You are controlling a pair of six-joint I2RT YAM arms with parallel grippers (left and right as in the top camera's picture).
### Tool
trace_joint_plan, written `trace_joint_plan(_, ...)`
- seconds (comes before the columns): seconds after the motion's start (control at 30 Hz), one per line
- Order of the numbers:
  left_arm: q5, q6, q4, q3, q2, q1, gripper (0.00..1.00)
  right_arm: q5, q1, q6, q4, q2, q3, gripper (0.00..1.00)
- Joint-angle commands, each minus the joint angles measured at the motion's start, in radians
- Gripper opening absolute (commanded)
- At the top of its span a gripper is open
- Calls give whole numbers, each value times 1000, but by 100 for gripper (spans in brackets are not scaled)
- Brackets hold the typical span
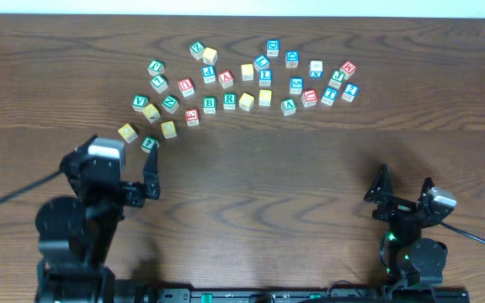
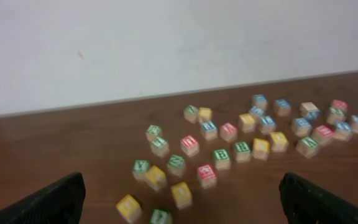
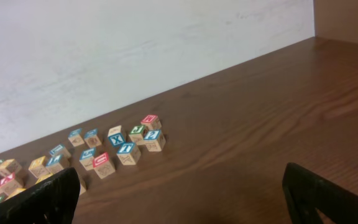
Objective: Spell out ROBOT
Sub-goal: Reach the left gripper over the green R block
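Jaws on both arms gaped wide, holding nothing. The alphabet blocks (image 1: 247, 72) lay scattered at the far side of the table (image 1: 310, 185), none lined up. The green R block (image 1: 229, 100) seemed the sensible first pick, taken from above, clear of the B block (image 1: 210, 103) just beside it. The left arm (image 1: 91, 181) crouched near the cluster's corner, and the right arm (image 1: 411, 215) sat well apart.

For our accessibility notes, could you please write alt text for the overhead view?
Many small wooden alphabet blocks with coloured letters lie scattered across the far side of a dark brown wooden table. The black left gripper is open just below the cluster's left end; the black right gripper is open, far from the blocks.
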Motion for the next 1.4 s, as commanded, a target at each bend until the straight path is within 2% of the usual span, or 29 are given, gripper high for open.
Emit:
trace_joint_plan(0.0,76,-26,-93,169,152,5,98,-1,-10,-14,-4,-4,-2,99)
trace_joint_plan(0.3,75,-26,-416,548,548,5,98,-1,-10,-14,-4,-4,-2,99)
trace_joint_plan(0.77,82,-7,-776,1136,1167,-68,98,-1,-10,-14,-4,-4,-2,99)
trace_joint_plan(0.87,169,-7,-757,1192,1246,-99,98,-1,-10,-14,-4,-4,-2,99)
trace_joint_plan(1.13,186,-52,-626,1188,1366,-157,98,-1,-10,-14,-4,-4,-2,99)
trace_joint_plan(1.2,133,-84,-597,1188,1401,-175,97,-1,-10,-14,-4,-4,-2,99)
trace_joint_plan(1.3,-21,-192,-561,1188,1455,-207,92,-1,-10,-14,-4,-4,-2,99)
trace_joint_plan(1.37,-92,-230,-543,1188,1489,-232,82,-1,-10,-14,-4,-4,-2,99)
